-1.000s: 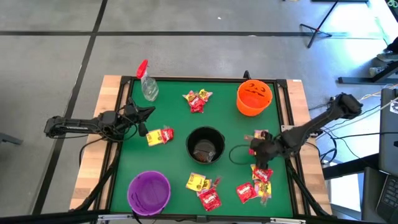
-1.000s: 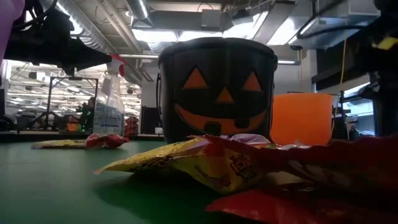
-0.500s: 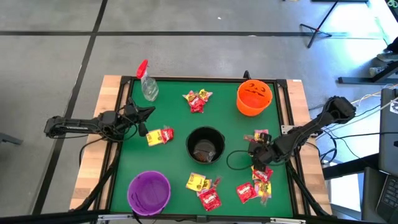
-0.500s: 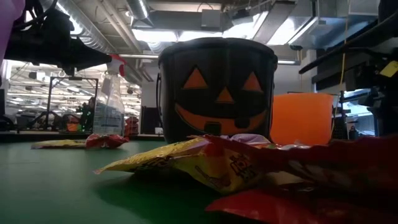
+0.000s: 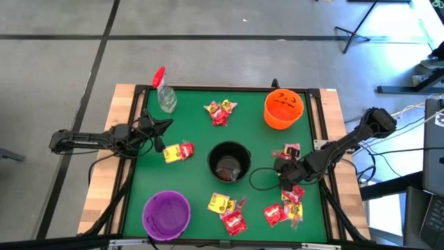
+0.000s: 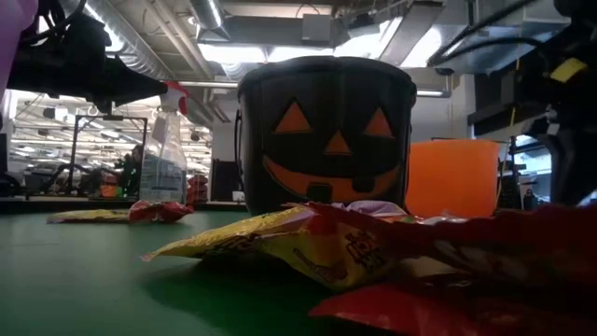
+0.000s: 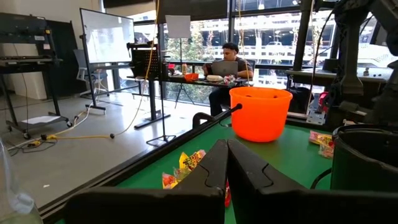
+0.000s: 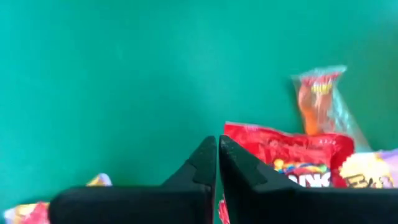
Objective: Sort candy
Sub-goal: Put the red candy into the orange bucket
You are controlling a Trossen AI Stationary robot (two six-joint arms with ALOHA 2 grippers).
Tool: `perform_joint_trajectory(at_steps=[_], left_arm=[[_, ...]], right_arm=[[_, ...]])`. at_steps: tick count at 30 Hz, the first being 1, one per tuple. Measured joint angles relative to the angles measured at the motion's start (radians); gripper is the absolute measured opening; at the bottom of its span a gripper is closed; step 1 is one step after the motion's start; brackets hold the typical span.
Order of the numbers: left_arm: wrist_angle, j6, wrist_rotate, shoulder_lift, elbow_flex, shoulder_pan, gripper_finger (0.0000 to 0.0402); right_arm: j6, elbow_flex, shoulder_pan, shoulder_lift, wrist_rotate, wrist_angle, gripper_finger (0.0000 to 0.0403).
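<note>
Green table (image 5: pixel 194 118) with candy (image 5: pixel 220 112) scattered in small piles around a black bucket (image 5: pixel 229 162). Right end effector (image 5: pixel 282 169) is low over the table's right side, fingers closed with nothing between them; red packet (image 8: pixel 292 154) lies just ahead of its tips, more candy just beside it. Left end effector (image 5: pixel 158 132) hangs at the left edge, closed and empty, a yellow-red packet (image 5: pixel 178 151) near it. Orange bucket (image 5: pixel 284 107) and purple bowl (image 5: pixel 166 214) sit well apart.
</note>
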Motion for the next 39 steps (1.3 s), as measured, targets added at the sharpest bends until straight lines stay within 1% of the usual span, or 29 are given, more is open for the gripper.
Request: perform_joint_trajectory(at_steps=[5, 9, 13, 18, 21, 23, 26, 29, 33, 36, 39], left_arm=[[0.000, 0.000, 0.000, 0.000, 0.000, 0.000, 0.0002], [0.000, 0.000, 0.000, 0.000, 0.000, 0.000, 0.0002], [0.000, 0.000, 0.000, 0.000, 0.000, 0.000, 0.0002], [0.000, 0.000, 0.000, 0.000, 0.000, 0.000, 0.0002], [0.000, 0.000, 0.000, 0.000, 0.000, 0.000, 0.0002], [0.000, 0.000, 0.000, 0.000, 0.000, 0.000, 0.0002], [0.000, 0.000, 0.000, 0.000, 0.000, 0.000, 0.0002], [0.000, 0.000, 0.000, 0.000, 0.000, 0.000, 0.0002], [0.000, 0.000, 0.000, 0.000, 0.000, 0.000, 0.0002], [0.000, 0.000, 0.000, 0.000, 0.000, 0.000, 0.0002], [0.000, 0.000, 0.000, 0.000, 0.000, 0.000, 0.0002]], right_arm=[[-0.002, 0.025, 0.000, 0.000, 0.005, -0.054, 0.0018], [0.078, 0.025, 0.000, 0.000, -0.019, -0.154, 0.0038], [0.137, 0.025, 0.000, -0.004, -0.027, -0.197, 0.0089], [0.177, 0.022, 0.000, -0.007, 0.002, -0.198, 0.0180], [0.199, 0.004, -0.020, -0.007, -0.001, -0.201, 0.0229], [0.206, -0.013, -0.046, -0.007, -0.022, -0.200, 0.0254], [0.205, -0.038, -0.090, -0.007, -0.037, -0.193, 0.0278], [0.186, -0.061, -0.134, -0.007, -0.047, -0.163, 0.0286], [0.112, -0.093, -0.175, -0.008, -0.100, -0.064, 0.0282], [0.072, -0.107, -0.191, -0.011, -0.120, -0.014, 0.0266], [0.069, -0.108, -0.191, -0.010, -0.127, -0.010, 0.0239]])
